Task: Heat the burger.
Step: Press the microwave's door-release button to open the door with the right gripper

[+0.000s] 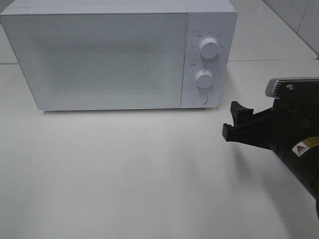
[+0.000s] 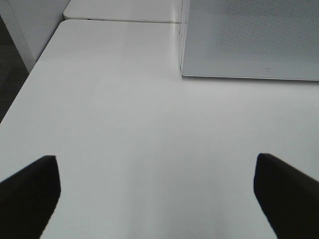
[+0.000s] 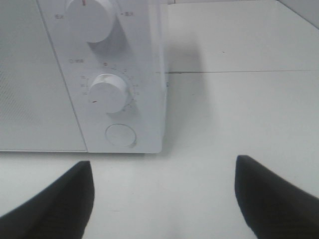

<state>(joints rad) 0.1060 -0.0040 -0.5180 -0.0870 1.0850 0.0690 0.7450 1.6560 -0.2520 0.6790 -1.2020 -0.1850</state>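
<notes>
The table [image 1: 124, 169] has a white, smooth, matte top. One white microwave [image 1: 109, 59] stands directly on it, with its door closed and its flat base on the surface. On the microwave's front, to the right of the door, are an upper knob [image 1: 209, 48], a lower knob [image 1: 204, 77] and a round button [image 1: 200, 98]. A thin seam [image 1: 269, 60] in the tabletop comes out from both sides of the microwave, a little behind its front face. A soft shadow lies along the microwave's front lower edge.
</notes>
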